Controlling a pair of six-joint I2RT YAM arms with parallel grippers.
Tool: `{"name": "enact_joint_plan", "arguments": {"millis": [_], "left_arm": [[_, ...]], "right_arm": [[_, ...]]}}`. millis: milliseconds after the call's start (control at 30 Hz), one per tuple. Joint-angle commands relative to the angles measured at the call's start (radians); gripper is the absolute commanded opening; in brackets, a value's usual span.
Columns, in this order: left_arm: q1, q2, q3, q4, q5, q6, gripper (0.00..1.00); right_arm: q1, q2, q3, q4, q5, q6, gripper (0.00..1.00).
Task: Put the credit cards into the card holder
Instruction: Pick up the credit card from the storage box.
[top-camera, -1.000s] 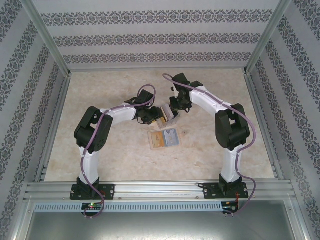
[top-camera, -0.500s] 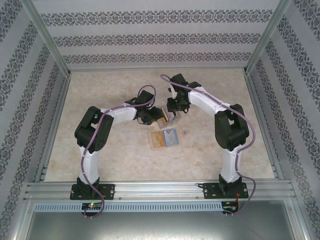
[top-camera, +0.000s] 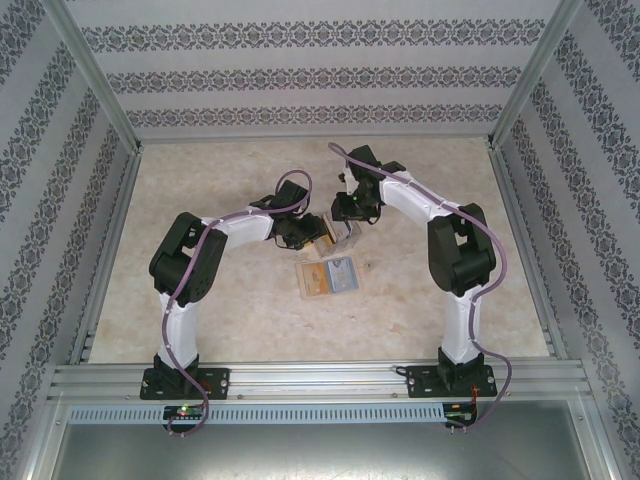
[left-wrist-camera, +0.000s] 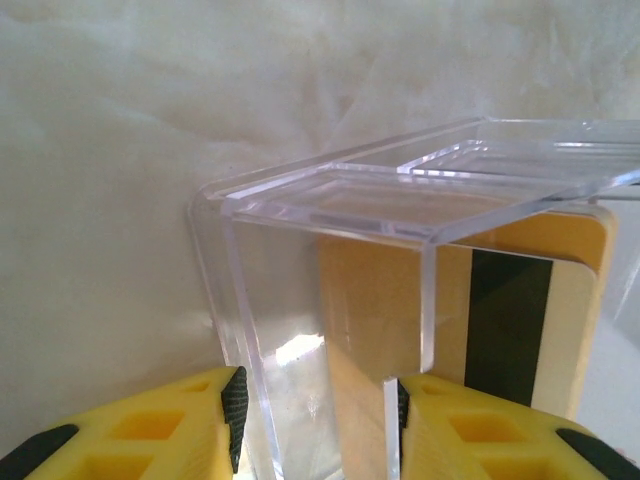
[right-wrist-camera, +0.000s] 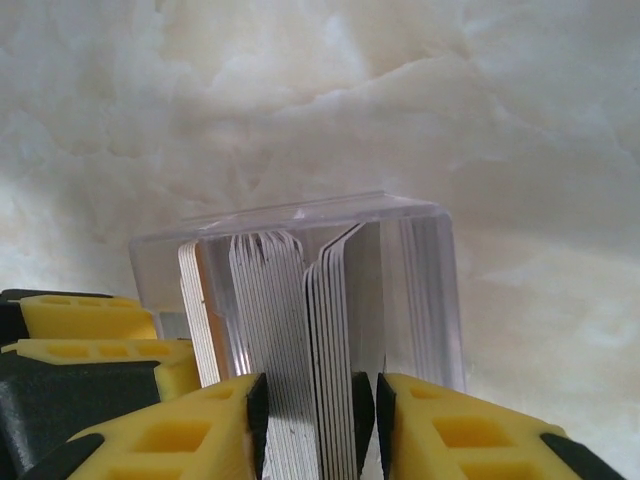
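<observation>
The left tool (left-wrist-camera: 318, 425) is clenched on a wall of the clear rectangular plastic box (left-wrist-camera: 330, 195), steadying it so the other arm can work at its contents. Behind the clear wall stands a yellow plastic card with a black stripe (left-wrist-camera: 500, 310). The right tool (right-wrist-camera: 318, 425) sits at the box's open side with its 2 fingers either side of a bunch of thin white and dark credit cards (right-wrist-camera: 290, 330) standing on edge. I cannot tell whether it pinches them or sits slack. The bunch looks thicker than 1 card, so I judge a single one needs separating. The flat tan wallet-like card holder (top-camera: 328, 277) lies on the pale marbled desk (top-camera: 220, 170) near the box, toward the arm bases and apart from both tools, within easy reach.
</observation>
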Motion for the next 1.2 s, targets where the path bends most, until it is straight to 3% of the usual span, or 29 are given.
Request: {"name": "enact_joint_plan", "arguments": {"millis": [0,967,1167], "left_arm": [[0.006,0.014,0.0,-0.004,0.019,0.013,0.43],[0.006,0.007,-0.013,0.007,0.021,0.014,0.43],[0.006,0.01,-0.008,0.005,0.023,0.014,0.43]], "right_arm": [[0.007,0.031,0.022,-0.005,-0.022,0.016,0.37],[-0.034,-0.061,-0.03,0.041,-0.121,0.076,0.33],[-0.04,-0.06,-0.037,0.047,-0.126,0.076,0.27]]}}
